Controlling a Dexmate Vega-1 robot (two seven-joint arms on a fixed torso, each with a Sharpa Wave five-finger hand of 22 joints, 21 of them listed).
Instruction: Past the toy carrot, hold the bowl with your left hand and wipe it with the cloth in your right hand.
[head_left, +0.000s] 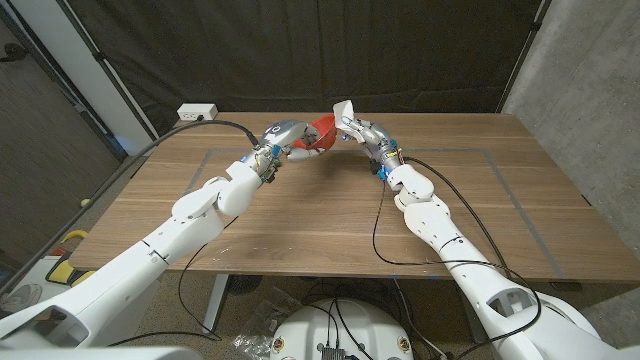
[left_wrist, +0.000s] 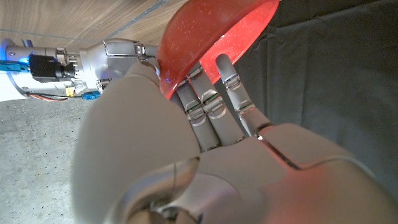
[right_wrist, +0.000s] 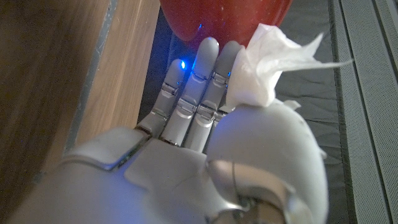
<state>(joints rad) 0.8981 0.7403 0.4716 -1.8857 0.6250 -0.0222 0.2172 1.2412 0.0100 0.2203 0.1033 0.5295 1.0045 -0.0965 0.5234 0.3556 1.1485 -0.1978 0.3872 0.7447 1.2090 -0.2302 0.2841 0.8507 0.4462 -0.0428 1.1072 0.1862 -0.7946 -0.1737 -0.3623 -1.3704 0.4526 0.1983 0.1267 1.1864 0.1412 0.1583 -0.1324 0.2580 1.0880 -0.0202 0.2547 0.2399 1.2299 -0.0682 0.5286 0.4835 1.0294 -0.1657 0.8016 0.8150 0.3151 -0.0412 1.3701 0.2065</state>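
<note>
Bowl (head_left: 320, 132), red, is lifted over the counter's (head_left: 300, 220) far middle, left hand (head_left: 282, 135) gripping it steady so the right hand (head_left: 358, 130), pinching the cloth (head_left: 344, 108), can wipe.

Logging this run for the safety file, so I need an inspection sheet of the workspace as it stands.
Surface: wooden table, taped outline on it.
Job's things: red bowl held up off the table; white cloth beside it.
Clutter: nothing seen; no toy carrot seen.
Hands: left robot hand grips the bowl; right robot hand pinches the cloth.
Cables: black cables run along both arms.
Surroundings: dark curtain behind; power strip at the far edge.
</note>
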